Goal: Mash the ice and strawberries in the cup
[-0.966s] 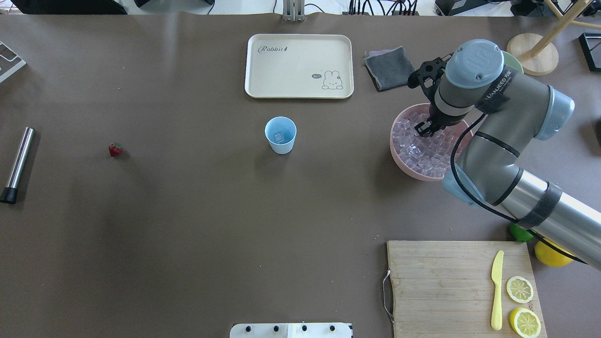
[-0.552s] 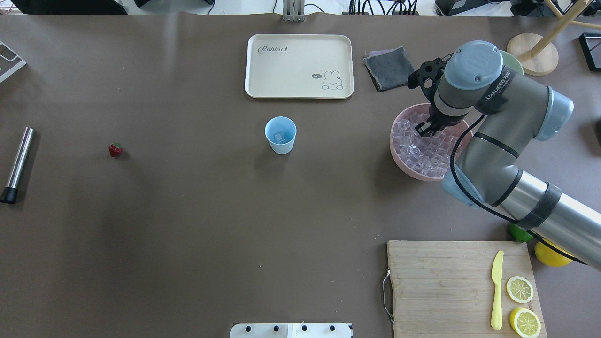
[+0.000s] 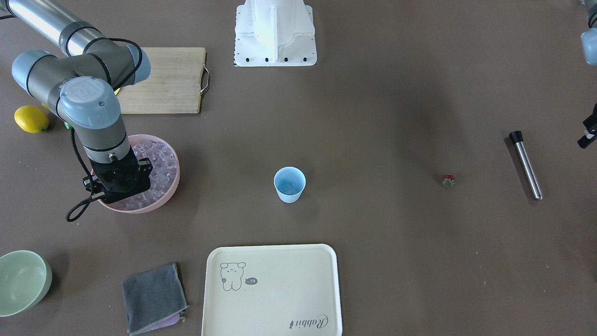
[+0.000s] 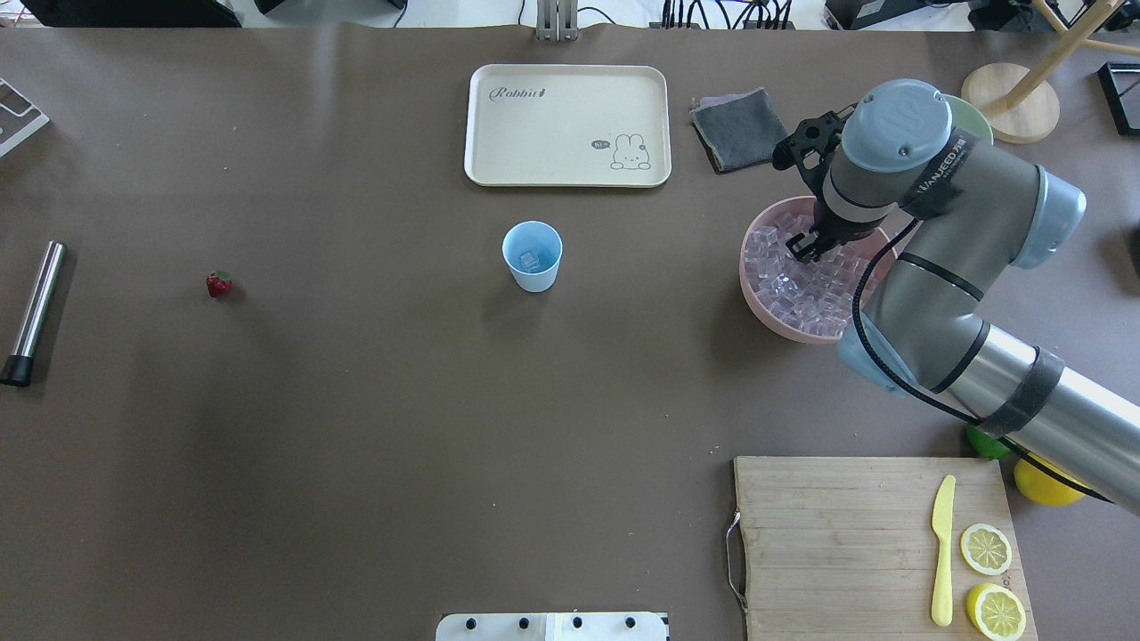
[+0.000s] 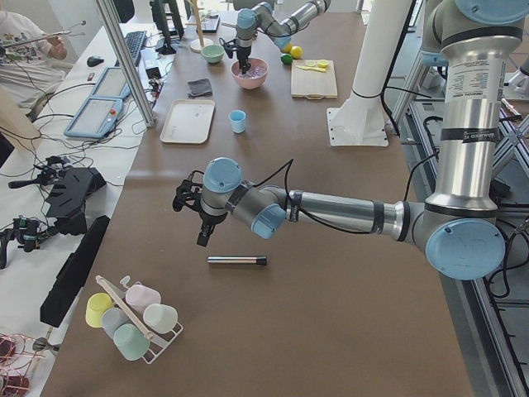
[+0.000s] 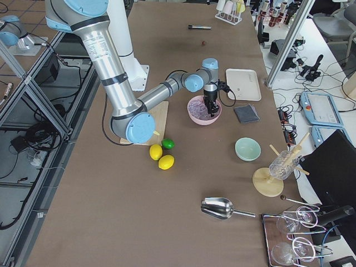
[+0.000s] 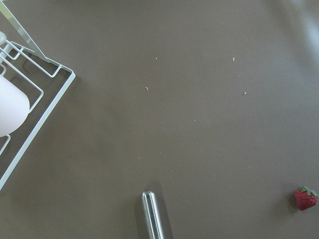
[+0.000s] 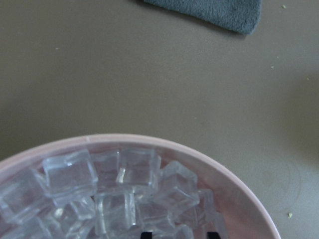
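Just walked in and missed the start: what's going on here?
The right gripper is down in the pink bowl, jaws apart among the ice. The cup in the middle already holds a cube. The strawberry lies alone on the table, and the left gripper hangs near the metal rod.

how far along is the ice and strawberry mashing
Done: one ice cube sits in the cup. In hand: the right hand is down among the ice in the pink bowl. Left: the strawberry lies on the table, the metal rod untouched; nothing mashed.
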Motion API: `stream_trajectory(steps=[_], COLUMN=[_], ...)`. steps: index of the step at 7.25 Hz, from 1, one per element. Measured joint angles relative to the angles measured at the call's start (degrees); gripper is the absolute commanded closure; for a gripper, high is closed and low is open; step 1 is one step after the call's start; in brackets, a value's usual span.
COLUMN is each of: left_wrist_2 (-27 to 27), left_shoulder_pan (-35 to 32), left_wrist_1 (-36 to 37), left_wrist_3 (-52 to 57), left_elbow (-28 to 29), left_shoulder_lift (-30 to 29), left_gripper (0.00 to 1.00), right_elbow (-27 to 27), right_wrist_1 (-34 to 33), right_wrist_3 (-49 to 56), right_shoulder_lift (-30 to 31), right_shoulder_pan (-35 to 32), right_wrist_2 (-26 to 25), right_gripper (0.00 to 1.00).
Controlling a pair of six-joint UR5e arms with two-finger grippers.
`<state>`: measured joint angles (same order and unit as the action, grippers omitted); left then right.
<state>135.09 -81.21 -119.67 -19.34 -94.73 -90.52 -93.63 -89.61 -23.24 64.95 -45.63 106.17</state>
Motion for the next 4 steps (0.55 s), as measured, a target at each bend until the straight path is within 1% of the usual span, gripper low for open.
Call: stream_trajectory(steps=[1,2,3,4], left_wrist_2=[0.0,0.0,0.0,0.0], left_shoulder_pan=[0.09,0.19,0.26,0.38], left_wrist_1=[0.0,0.03,0.04,0.05], left_wrist_3=[0.0,0.0,0.0,0.0], left_elbow=[0.03,0.06,0.06,0.1], left_shoulder_lift=[-0.07,-0.13,-0.16,-0.2], left_gripper=[0.03,0.03,0.03,0.03], right_elbow=[0.38,0.67,0.79,0.85], right_wrist_1=[0.08,0.12,0.14,0.14], right_wrist_3=[0.02,0.03,0.03,0.03], right_shoulder_lift=[0.02,0.06,0.06,0.06], right_shoulder_pan=[0.17,0.33,0.38,0.41], right_wrist_2=[-0.02,-0.04,-0.03,-0.01], right_gripper=[0.25,0.26,0.28,0.41])
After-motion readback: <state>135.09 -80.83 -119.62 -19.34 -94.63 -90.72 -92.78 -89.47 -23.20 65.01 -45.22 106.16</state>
